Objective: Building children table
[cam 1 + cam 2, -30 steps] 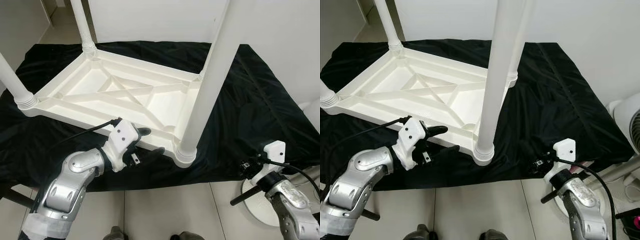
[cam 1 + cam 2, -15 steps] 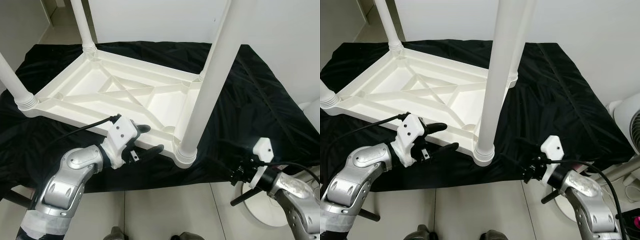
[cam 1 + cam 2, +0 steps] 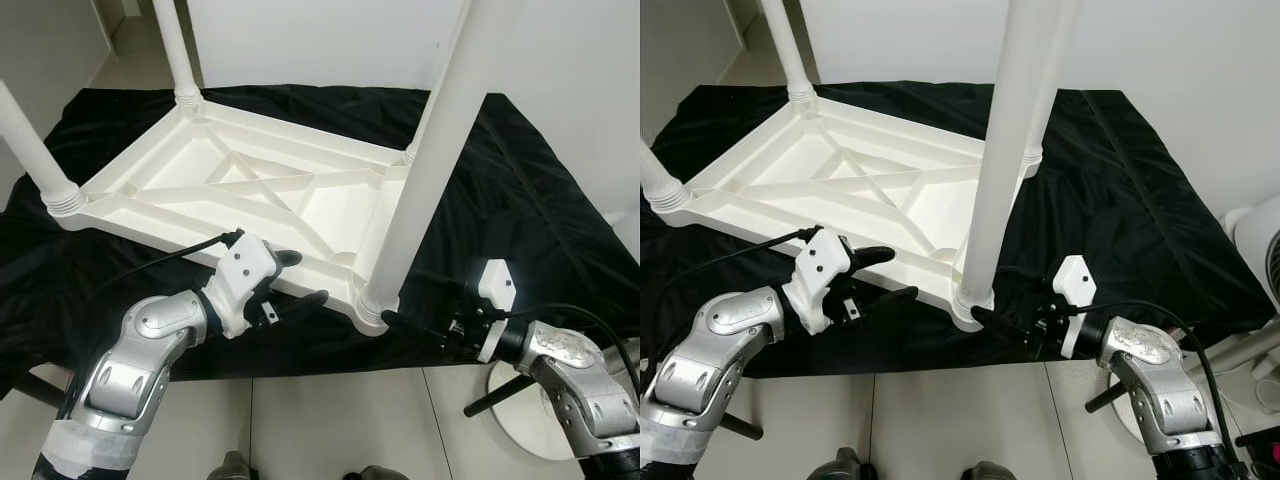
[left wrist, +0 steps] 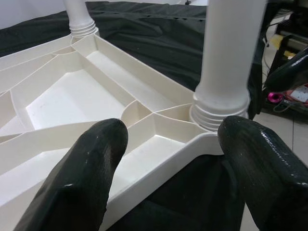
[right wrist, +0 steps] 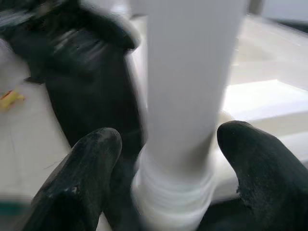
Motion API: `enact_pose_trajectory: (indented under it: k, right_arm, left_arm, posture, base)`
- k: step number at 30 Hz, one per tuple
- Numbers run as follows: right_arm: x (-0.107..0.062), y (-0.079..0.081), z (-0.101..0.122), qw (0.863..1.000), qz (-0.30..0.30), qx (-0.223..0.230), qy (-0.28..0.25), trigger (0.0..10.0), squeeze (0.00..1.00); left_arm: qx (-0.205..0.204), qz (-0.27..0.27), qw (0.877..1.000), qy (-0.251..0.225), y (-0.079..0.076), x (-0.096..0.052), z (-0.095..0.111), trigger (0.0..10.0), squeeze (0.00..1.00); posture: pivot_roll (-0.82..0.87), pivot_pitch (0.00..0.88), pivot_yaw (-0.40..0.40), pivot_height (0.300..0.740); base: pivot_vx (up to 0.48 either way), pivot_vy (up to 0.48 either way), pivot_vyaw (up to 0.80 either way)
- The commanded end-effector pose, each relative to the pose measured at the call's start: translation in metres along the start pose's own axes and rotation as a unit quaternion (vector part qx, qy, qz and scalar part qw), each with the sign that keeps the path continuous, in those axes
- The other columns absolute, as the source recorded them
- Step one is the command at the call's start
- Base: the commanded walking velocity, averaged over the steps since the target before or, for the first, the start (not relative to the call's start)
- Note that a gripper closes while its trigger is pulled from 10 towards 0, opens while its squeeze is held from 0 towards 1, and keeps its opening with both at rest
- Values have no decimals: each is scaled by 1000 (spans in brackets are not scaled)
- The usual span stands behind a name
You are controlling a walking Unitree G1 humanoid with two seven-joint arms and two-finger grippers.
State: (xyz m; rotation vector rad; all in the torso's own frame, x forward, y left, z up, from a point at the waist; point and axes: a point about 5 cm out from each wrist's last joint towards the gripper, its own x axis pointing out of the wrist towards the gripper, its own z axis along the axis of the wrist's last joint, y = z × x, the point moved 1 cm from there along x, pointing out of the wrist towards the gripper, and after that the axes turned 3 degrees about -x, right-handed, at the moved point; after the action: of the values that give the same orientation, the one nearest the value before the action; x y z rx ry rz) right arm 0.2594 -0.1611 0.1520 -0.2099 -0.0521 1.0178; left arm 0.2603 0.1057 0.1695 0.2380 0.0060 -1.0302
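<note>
left arm: silver, bent at the elbow, reaching forward and inward from the lower left of the head views; a black cable runs to its wrist.
left claw (image 3: 296, 279): held roughly level, its two black fingers (image 4: 86, 168) spread apart, one above the other in the head views, the tips pointing toward the robot's right.
right arm: silver, elbow low at the lower right, forearm angled inward toward the robot's left; a white wrist block sits on top, a cable looping behind.
right claw (image 3: 992, 322): low and stretched forward, fingers (image 5: 84, 178) parted wide, the wrist view slightly blurred.
spacing: the two claws point toward each other, near but apart.
</note>
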Motion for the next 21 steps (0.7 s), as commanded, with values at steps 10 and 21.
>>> enact_pose_trajectory:
  k: [10, 21]
  right_arm:
    - [43, -5, -8, 997, -68, 4, -23, 10000, 0]
    - [39, -20, -11, 991, -129, 11, -30, 10000, 0]
  left_arm:
    - [9, 14, 1000, -8, -1, 4, 5, 10000, 0]
    - [6, 9, 1000, -12, -4, 9, 7, 10000, 0]
  posture:
    - [-41, 34, -3, 740]
    - [-51, 52, 2, 740]
  base:
    - [0, 0, 0]
    - [0, 0, 0]
